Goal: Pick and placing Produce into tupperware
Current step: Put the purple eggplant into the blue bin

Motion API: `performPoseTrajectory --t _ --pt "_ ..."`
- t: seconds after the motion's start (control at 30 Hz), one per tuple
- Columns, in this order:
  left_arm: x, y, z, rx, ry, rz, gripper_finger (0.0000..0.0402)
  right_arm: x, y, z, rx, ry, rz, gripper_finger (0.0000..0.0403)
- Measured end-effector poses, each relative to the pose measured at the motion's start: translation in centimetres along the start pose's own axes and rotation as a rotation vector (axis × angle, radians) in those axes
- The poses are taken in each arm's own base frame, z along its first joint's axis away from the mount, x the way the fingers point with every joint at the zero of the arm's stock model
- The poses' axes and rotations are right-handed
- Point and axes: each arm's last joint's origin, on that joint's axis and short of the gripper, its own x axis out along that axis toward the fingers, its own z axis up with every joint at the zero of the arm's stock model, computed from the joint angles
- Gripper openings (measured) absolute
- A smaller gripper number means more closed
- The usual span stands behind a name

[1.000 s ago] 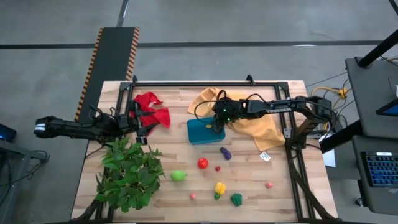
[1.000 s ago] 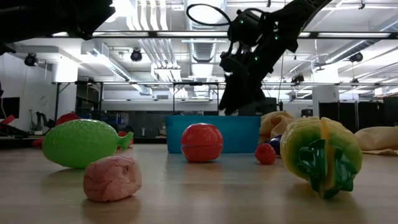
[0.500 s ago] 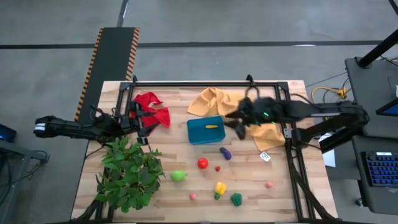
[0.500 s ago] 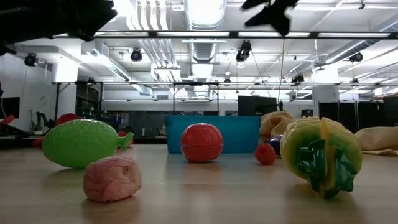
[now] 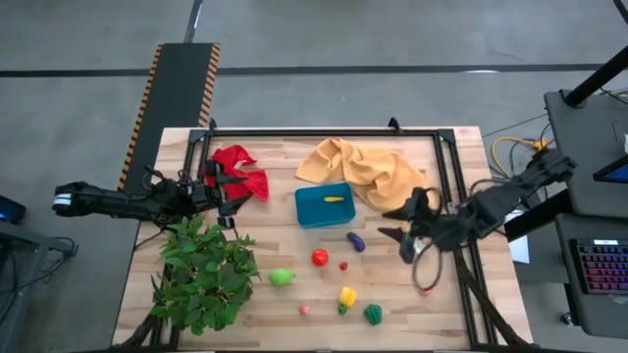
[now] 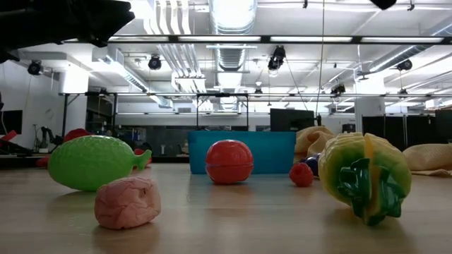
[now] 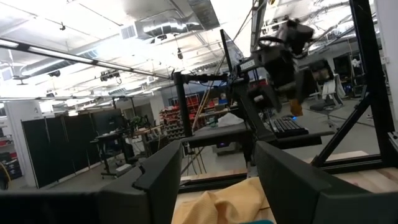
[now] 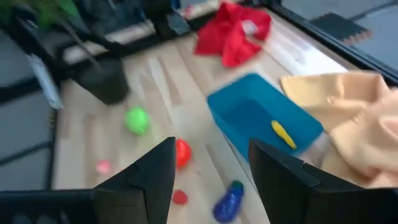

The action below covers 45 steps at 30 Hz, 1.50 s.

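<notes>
Produce scattered on slatted wood table (image 5: 275, 314); no legible writing.
High view: smooth teal tupperware (image 5: 325, 206) holds one yellow piece (image 5: 336, 199); right end effector (image 5: 397, 224) open, empty, beside mustard cloth (image 5: 363, 169). Left wrist: left end effector (image 7: 214, 180) parted, apparently empty.

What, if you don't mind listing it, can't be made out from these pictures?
- Small yellow piece in the rectangular teal-blue plastic container: too small in the high view and blurred in the right wrist view to identify.
- Container's inside: hidden in the low view by its own front wall and the red round toy fruit.
- Right gripper: motion-blurred in the high view.
- Left gripper: overlapping the red cloth in the high view.
</notes>
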Motion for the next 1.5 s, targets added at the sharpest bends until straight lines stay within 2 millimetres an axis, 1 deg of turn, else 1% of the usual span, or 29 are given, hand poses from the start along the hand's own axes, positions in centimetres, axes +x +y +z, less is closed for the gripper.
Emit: performPoseTrajectory --t 0.17,0.27,0.4,0.5,0.6,0.7,0.83,1.0,1.17,1.5 --pt "0.0 0.0 0.0 -0.001 0.002 -0.001 0.019 3.3 0.8 -1.9 0.005 0.117 -0.102 0.0192" --pt "0.0 0.0 -0.1 -0.002 0.003 -0.001 0.019 5.2 1.1 -2.8 0.02 0.244 -0.085 0.0201" --pt "0.0 0.0 -0.1 -0.002 0.003 -0.001 0.019 7.7 1.3 -3.6 0.066 0.357 -0.102 0.0244" --pt "0.0 0.0 -0.1 -0.002 0.003 -0.001 0.019 9.6 1.1 -4.0 0.07 0.4 -0.156 0.0287" --pt "0.0 0.0 -0.1 -0.002 0.004 -0.001 0.019 11.5 0.6 -4.5 0.082 0.437 -0.217 0.032" --pt "0.0 0.0 -0.1 -0.002 0.005 -0.002 0.019 13.1 0.1 -5.1 0.134 0.476 -0.263 0.0338" --pt "0.0 -0.1 -0.1 -0.001 0.008 -0.003 0.019 15.1 -0.4 -6.1 0.18 0.538 -0.308 0.0346" --pt "0.0 -0.1 -0.1 -0.001 0.008 -0.003 0.019 16.9 -0.2 -7.3 0.196 0.564 -0.321 0.0347" --pt "0.1 -0.1 -0.2 -0.001 0.01 -0.003 0.019 18.3 0.0 -8.4 0.197 0.591 -0.317 0.0347" --pt "0.1 -0.1 -0.1 0.0 0.011 -0.003 0.019 19.9 -0.1 -10.4 0.179 0.672 -0.338 0.0345"
